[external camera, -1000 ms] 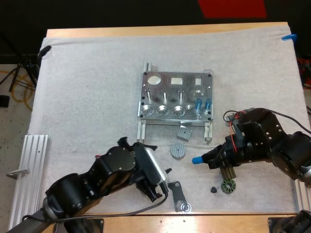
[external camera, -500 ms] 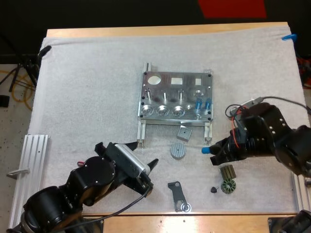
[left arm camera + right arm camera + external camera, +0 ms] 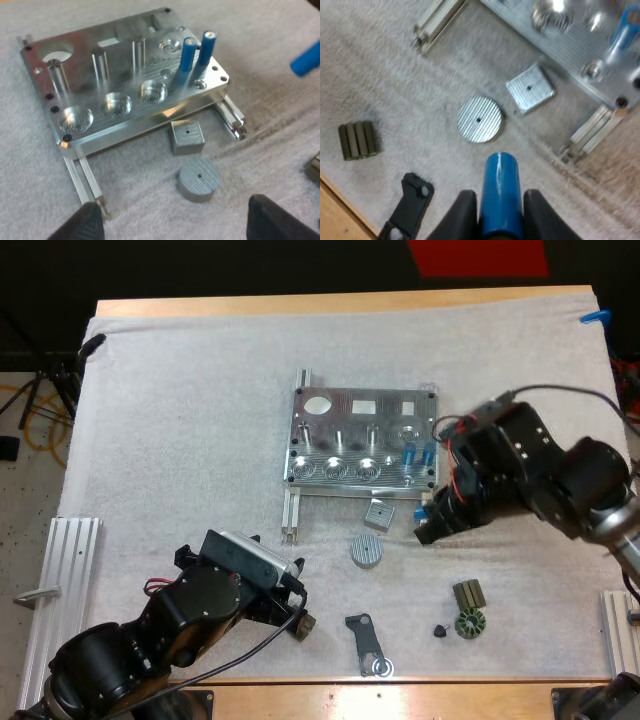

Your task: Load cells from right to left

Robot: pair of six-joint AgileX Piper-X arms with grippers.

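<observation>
The right end effector [image 3: 499,207] is closed narrowly on a blue cylinder [image 3: 500,180], its fingers pressing both sides, over the mat near the front right corner of the metal fixture [image 3: 365,440]. The left end effector [image 3: 180,223] stands wide open, holding nothing, facing the fixture. In the high view the right wrist covers most of the held cylinder. A blurred blue shape beside the fixture in the left wrist view is probably it. Two standing cylinders [image 3: 187,55] occupy the fixture's right end. A square block [image 3: 378,514], ribbed disc [image 3: 339,550] and black bracket [image 3: 366,640] lie in front.
</observation>
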